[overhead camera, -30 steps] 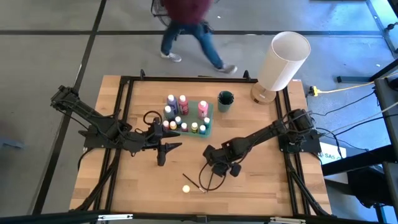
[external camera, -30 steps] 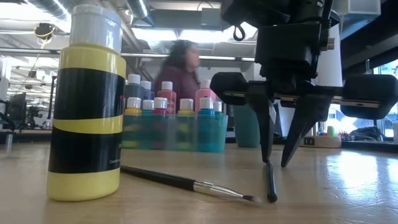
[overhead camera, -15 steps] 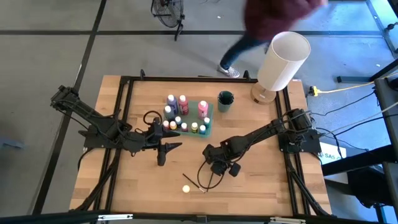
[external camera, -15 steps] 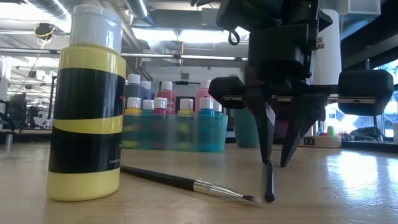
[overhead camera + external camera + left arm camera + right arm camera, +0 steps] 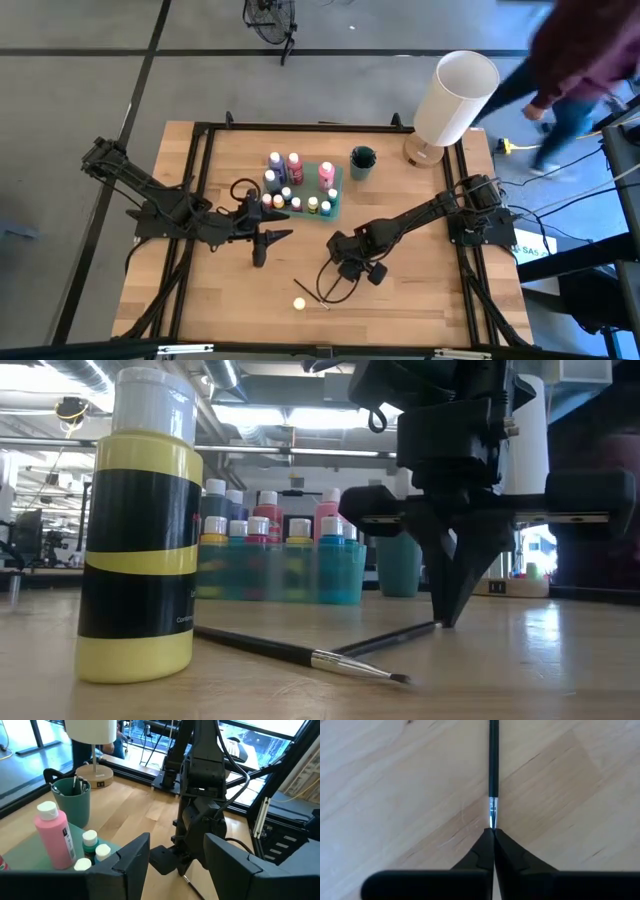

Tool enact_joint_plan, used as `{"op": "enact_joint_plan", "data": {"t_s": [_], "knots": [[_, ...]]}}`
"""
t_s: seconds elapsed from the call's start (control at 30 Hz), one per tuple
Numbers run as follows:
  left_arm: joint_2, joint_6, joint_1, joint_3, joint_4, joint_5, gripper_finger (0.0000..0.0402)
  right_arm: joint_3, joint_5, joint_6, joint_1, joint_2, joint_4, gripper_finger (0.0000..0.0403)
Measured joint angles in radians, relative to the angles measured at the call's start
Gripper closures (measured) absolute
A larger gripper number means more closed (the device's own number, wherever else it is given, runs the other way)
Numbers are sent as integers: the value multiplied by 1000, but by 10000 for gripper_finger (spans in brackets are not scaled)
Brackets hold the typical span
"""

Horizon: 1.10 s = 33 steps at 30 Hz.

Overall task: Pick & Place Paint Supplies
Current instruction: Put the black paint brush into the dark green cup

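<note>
My right gripper stands over the table's middle near part, pointing steeply down, shut on a thin dark brush. A second brush lies flat on the wood beside a yellow-and-black paint bottle, which stands upright near the front edge. Several white-capped paint bottles stand in a teal tray farther back. My left gripper hovers open near the tray's left side, touching nothing. My right gripper pinches the brush between its two fingertips at the bristle end, just past the silver ferrule. The fingers come from above, pointing steeply down. The dark handle runs away from them low over the wood, toward the near left.
A teal cup holding brushes stands right of the tray. A big white cylinder on a round base stands at the far right corner. A person walks past beyond the table's far right. Bare wood lies along the table's near right.
My right gripper has shut on the brush's bristle end and rolled a little. The brush has swung about on the table, from pointing at the near edge to slanting toward the near left. The person has walked from behind the table's middle to its far right.
</note>
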Motion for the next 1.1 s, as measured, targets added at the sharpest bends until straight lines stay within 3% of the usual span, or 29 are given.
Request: {"op": "enact_joint_plan", "data": {"t_s": [0.53, 0.73, 1.1], "knots": [[0, 0, -27, 0, 0, -27, 219, -4, 34, 316, 8, -38, -59, 402], [0, 28, -27, 0, 1, -27, 219, 8, 147, 429, 57, -87, -219, 402], [0, 102, -36, 0, 1, -27, 219, 268, 386, 670, 195, -104, -692, 403]]}}
